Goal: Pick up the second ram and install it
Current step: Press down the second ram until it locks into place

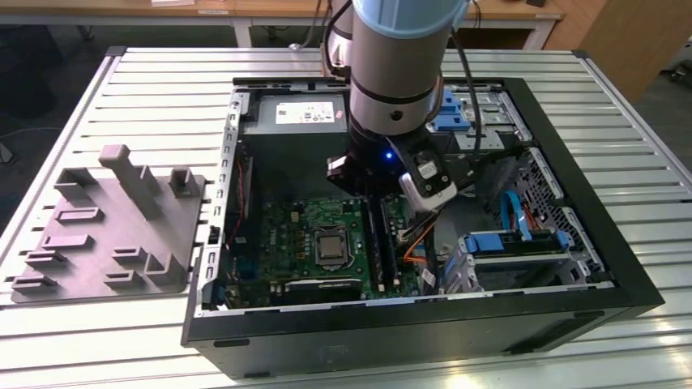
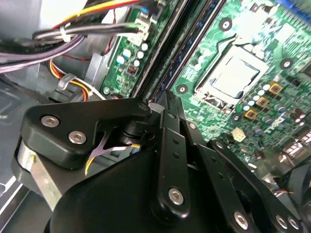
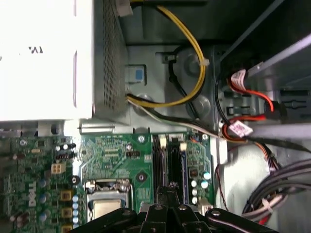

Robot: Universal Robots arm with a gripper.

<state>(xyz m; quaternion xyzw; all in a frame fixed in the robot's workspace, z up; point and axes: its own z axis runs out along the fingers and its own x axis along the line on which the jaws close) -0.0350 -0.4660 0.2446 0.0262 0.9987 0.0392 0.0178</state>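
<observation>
My gripper (image 1: pixel 373 193) is down inside the open computer case, low over the green motherboard (image 1: pixel 308 219). Its black fingers (image 3: pixel 170 190) are pressed together with nothing visible between them. They sit right above the far end of the memory slots. Two long dark strips lie side by side in those slots. The second ram (image 3: pixel 176 165) looks like the one beside the blue slot edge, also seen as the second ram (image 1: pixel 377 243) running toward the case front. Whether the fingertips (image 2: pixel 167 99) touch it I cannot tell.
A grey plastic block (image 1: pixel 108 227) with slots and posts lies on the slatted table at the exterior view's left. Inside the case are the processor socket (image 1: pixel 327 243), a power supply (image 1: pixel 292 117), blue drive brackets (image 1: pixel 508 243) and cable bundles (image 3: pixel 194 53) close to the slots.
</observation>
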